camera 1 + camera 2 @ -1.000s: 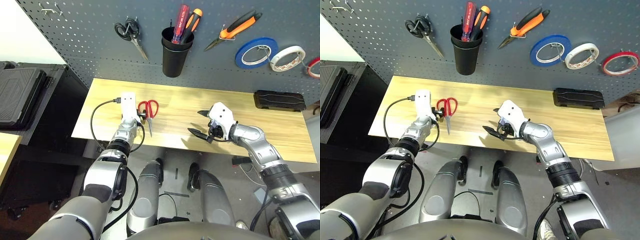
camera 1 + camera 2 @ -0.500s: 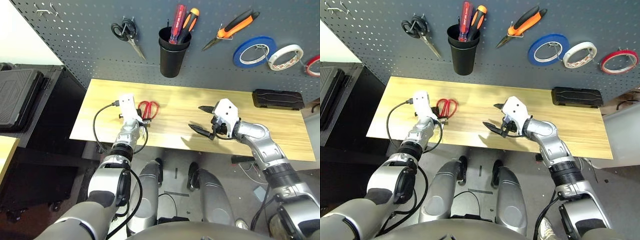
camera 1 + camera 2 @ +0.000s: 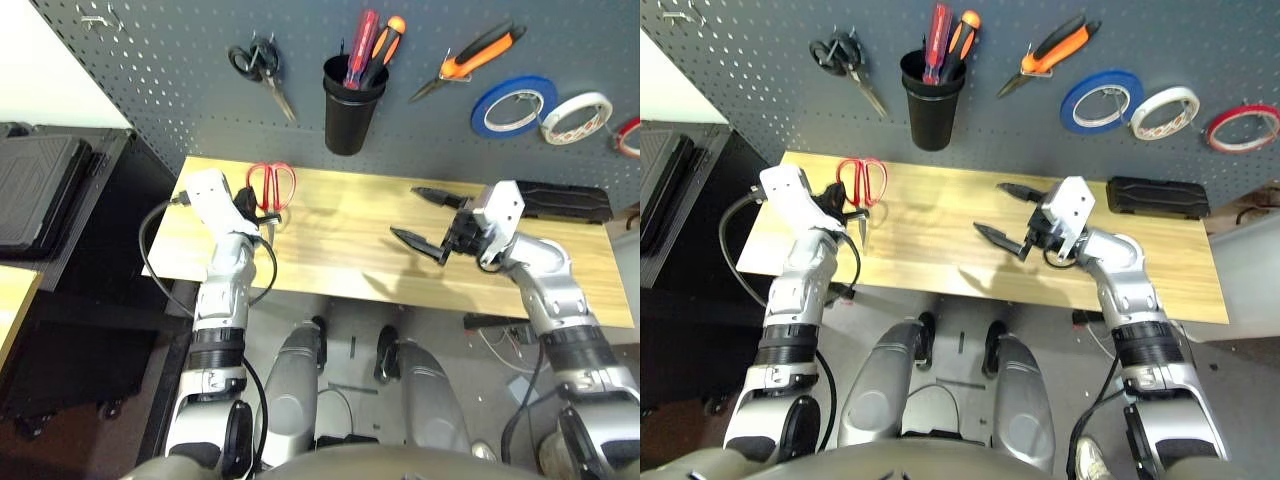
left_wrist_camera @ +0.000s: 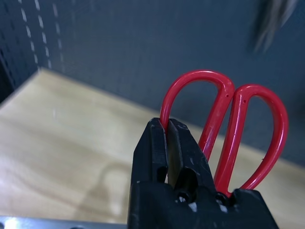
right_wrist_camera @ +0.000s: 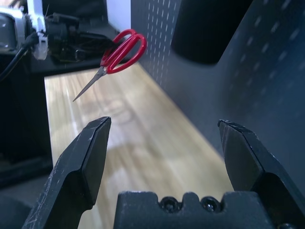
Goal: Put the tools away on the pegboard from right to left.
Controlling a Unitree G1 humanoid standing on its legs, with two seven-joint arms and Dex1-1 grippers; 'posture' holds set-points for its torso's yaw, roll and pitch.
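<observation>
Red scissors gripped, off the desk

Left pincer (image 4: 167, 143) clamped on red-handled scissors (image 3: 270, 186), held above the desk (image 3: 340, 250) near its left end, below the pegboard (image 3: 180, 90). Right pincer (image 3: 428, 218) spread wide, holding nothing, over desk's right half.

dark grey perforated metal pegboard (image 3: 180, 90): regular grid of pale holes | red plastic-handled scissors (image 3: 270, 186): red loops, silver blades | light wooden tabletop (image 3: 340, 230): pale yellow grain | round black plastic cup (image 3: 346, 110): plain black | blue tape roll (image 3: 512, 104): blue
</observation>
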